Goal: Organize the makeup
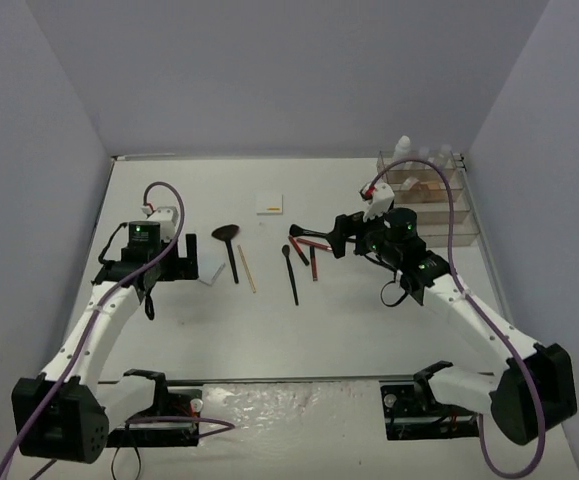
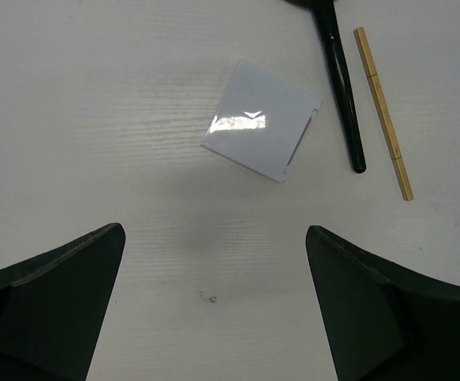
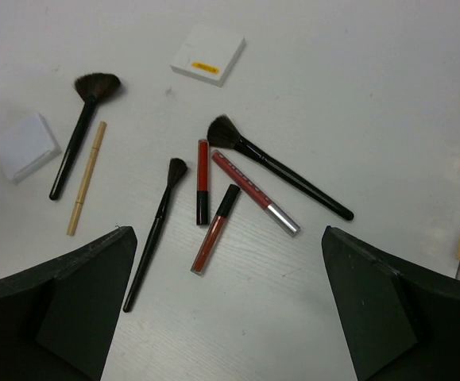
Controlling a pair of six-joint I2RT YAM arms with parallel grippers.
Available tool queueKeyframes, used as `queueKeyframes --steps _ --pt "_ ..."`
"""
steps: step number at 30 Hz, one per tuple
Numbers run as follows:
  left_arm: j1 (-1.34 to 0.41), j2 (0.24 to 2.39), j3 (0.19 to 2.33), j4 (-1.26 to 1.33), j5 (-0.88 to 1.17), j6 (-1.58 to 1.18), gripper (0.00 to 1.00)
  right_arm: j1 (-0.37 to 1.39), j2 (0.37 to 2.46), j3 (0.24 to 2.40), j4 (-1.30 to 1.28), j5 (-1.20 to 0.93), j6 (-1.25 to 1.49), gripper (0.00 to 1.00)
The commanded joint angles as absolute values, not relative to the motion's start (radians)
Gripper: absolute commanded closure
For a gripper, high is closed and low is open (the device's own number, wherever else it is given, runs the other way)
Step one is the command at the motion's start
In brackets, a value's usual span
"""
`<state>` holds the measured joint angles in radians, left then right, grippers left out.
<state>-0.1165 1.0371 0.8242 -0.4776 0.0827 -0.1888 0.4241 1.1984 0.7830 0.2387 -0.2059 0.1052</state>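
Right tool [image 3: 224, 238], yellow-labelled white pad [image 3: 208, 54] beyond

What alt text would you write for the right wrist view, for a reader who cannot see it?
Makeup lies scattered on a white table below the open right pincer: three black brushes, three red tubes, a tan pencil and two white square pads. The pincer's dark fingers frame the bottom corners, holding nothing.

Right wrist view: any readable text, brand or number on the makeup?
Nothing legible.
White square pad: its yellow label carries dark print, too small to read.
Red tube with silver end: faint marks along the barrel, blurred.
Brushes, pencil, other tubes: no text visible.
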Motion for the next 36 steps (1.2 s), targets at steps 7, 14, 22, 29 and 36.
queueKeyframes --steps 7,14,22,29,36 --pt "-0.127 1.417 1.017 -0.38 0.202 -0.103 0.03 0.42 0.92 0.64 0.359 -0.224 0.143 0.0" --pt "-0.151 1.564 1.082 -0.391 0.196 -0.023 0.03 0.42 0.863 0.591 0.379 -0.227 0.149 0.0" --pt "-0.177 1.674 1.122 -0.43 0.202 0.037 0.03 0.42 0.865 0.583 0.383 -0.235 0.146 0.0" --pt "-0.184 1.756 1.165 -0.469 0.212 0.051 0.03 0.42 0.865 0.578 0.377 -0.216 0.138 0.0" --pt "-0.266 1.816 1.172 -0.528 0.092 0.08 0.12 0.42 0.879 0.579 0.378 -0.214 0.137 0.0"
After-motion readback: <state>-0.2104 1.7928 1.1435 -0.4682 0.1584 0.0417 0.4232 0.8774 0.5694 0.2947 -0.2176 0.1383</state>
